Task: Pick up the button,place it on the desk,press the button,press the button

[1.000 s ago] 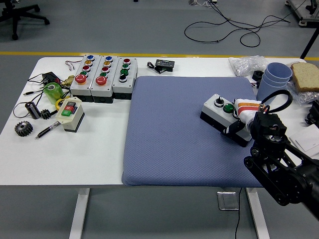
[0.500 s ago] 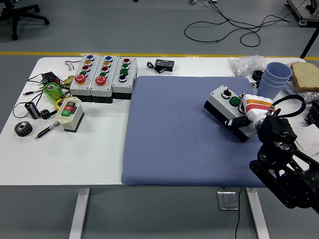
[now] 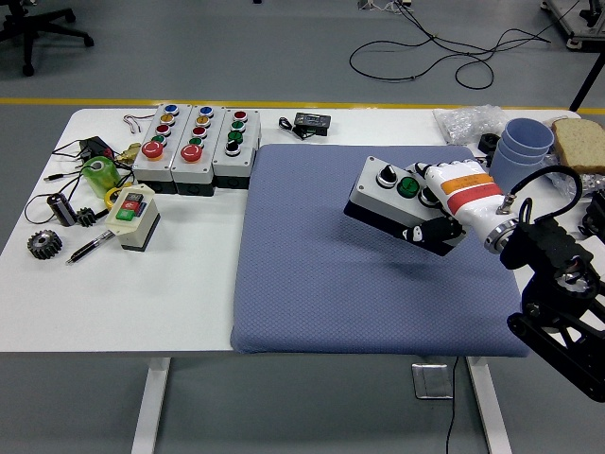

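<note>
1. While the right hand (image 3: 454, 203) comes in from the right edge, its white fingers are closed around the right end of the grey button box (image 3: 397, 203); that end grip leaves the black knob and the green button (image 3: 408, 186) on the box's top face uncovered, which I judge is so they can be pressed later.
2. Held tilted, the box hangs above the blue mat (image 3: 364, 251) with a shadow beneath it, apart from the surface; so the pick-up looks done and the placing not yet done.
3. Other button boxes (image 3: 196, 147) stand in a row at the table's (image 3: 123, 293) far left, well apart from the carried one; the left hand is out of view.
4. Against the frame half a second back, the box has moved left and slightly away from the robot, toward the mat's middle; the forearm has shifted right, less over the mat; the clutter on the left and the blue cups (image 3: 523, 149) on the right are unchanged.
</note>
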Motion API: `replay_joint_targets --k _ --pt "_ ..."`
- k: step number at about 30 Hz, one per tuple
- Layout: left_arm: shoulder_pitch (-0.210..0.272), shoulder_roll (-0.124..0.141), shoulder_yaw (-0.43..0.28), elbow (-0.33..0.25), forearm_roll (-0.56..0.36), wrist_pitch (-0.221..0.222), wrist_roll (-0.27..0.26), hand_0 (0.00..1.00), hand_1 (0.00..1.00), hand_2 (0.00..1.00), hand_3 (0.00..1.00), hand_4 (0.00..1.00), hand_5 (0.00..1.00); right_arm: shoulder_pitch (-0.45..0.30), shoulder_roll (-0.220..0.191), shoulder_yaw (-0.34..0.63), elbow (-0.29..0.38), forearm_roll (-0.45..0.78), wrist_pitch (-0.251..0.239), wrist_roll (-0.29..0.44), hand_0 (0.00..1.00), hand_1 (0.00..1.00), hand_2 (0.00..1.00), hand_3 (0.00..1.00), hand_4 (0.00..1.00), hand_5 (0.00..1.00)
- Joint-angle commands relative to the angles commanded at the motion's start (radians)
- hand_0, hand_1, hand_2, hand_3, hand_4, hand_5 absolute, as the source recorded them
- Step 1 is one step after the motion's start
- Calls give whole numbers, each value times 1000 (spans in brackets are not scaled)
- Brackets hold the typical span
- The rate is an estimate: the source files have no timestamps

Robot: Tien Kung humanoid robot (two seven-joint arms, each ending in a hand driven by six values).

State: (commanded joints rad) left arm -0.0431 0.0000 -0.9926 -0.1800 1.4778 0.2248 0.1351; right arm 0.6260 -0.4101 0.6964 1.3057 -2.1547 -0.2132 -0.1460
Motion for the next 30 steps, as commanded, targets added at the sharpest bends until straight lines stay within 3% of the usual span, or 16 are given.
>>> replay_joint_targets --k 4,11,21,30 --pt "1 0 -1 0 2 0 1 600 634 677 548 362 702 31 -38 -61 18 -28 10 80 151 10 271 282 716 267" --pt "1 0 1 0 -1 0 1 600 635 678 548 362 702 75 -64 -161 23 -56 53 98 151 10 271 287 712 263" --pt "0 0 6 0 -7 1 1 600 635 678 548 360 701 104 -50 -231 0 -46 61 124 135 13 275 305 713 229" --pt "1 0 7 0 -7 0 1 600 636 678 548 360 701 98 -41 -235 -21 -21 54 125 135 13 278 314 725 223"
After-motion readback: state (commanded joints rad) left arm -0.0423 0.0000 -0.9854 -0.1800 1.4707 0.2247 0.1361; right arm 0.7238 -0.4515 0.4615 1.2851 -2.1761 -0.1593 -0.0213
